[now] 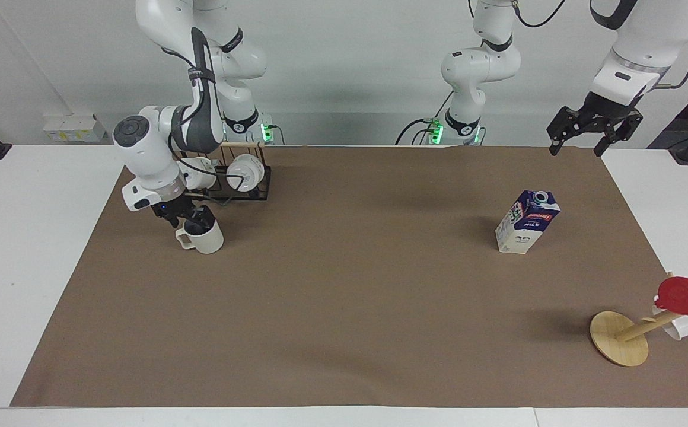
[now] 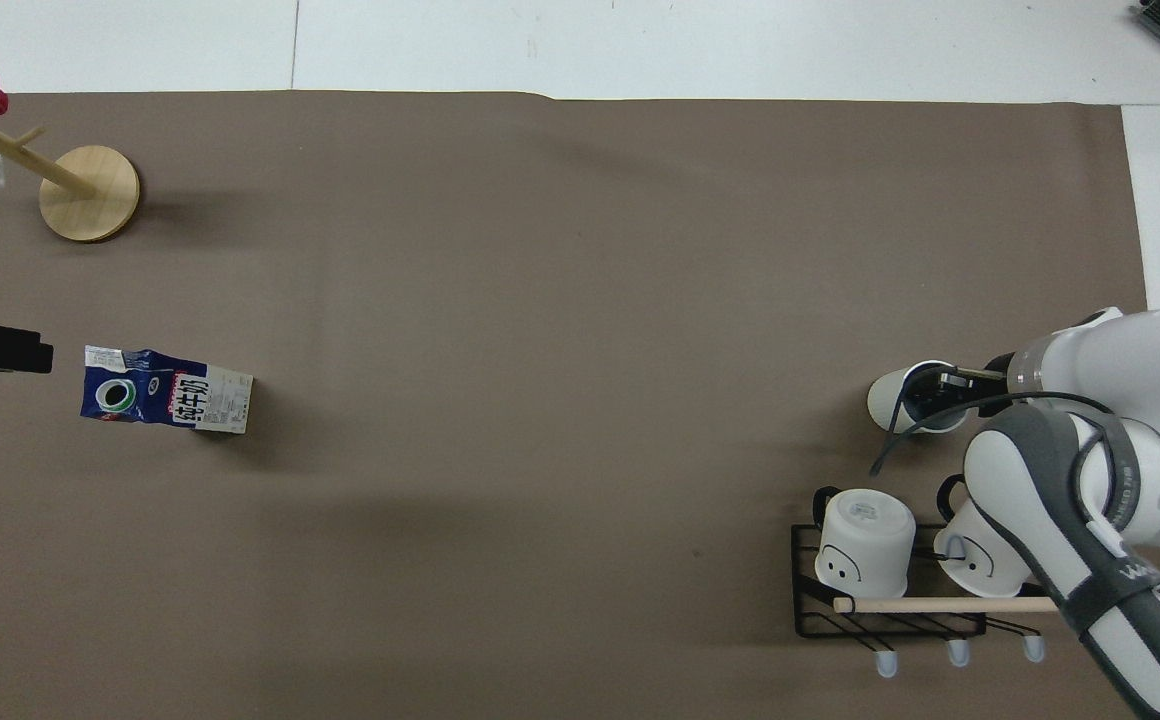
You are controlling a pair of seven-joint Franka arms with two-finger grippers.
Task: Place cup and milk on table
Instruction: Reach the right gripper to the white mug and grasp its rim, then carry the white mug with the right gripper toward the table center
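Lighting: bright, even, diffuse, probably overhead. Shadows: soft patches are cast on the table [image 1: 344, 296], beside the milk [image 1: 526, 222] and the wooden stand [image 1: 619, 338]. Glare: none noted. Focus: both views are rendered sharp; slight edge softness is possible.
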